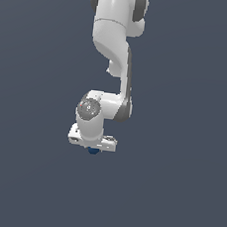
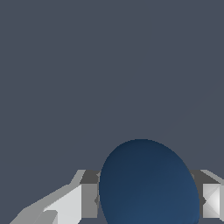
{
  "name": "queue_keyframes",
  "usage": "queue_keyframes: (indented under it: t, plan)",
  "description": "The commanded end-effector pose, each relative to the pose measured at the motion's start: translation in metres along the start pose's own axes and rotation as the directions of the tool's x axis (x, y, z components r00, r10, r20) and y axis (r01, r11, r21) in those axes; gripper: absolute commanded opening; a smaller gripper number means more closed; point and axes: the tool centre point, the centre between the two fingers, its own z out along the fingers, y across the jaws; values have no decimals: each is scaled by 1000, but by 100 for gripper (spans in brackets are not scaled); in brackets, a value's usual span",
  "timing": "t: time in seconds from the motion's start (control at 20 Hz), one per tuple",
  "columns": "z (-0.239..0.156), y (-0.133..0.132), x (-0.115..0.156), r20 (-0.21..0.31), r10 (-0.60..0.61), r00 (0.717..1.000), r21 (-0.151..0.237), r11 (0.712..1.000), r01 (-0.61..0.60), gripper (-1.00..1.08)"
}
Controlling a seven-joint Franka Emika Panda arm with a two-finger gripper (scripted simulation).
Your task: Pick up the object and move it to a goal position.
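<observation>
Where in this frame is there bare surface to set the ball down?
Nearly everywhere: the grey surface is bare to both sides of the arm and below it in the exterior view. The only crowded spot is under the gripper, where the blue ball sits between the fingers.

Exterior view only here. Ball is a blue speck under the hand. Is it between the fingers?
Observer: Yes. In the wrist view the ball sits between the two fingers, one on each side.
Operator: Contact?
Observer: Both fingers meet the ball's edges with no visible gap, so the gripper looks shut on it.
Operator: Anything else nearby?
Observer: Wrist view shows only plain dark surface beyond the ball.
</observation>
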Motion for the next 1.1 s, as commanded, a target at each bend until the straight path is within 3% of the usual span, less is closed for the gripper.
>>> queue_keyframes:
  t: [0.0, 0.5, 1.05]
  plan:
    - [-2, -4, -3, -1, -1, 1000, 0, 1000, 1, -100]
    - [-17, -36, -34, -1, -1, 1000, 0, 1000, 1, -100]
    - [-51, -109, -105, -2, -1, 1000, 0, 1000, 1, -100]
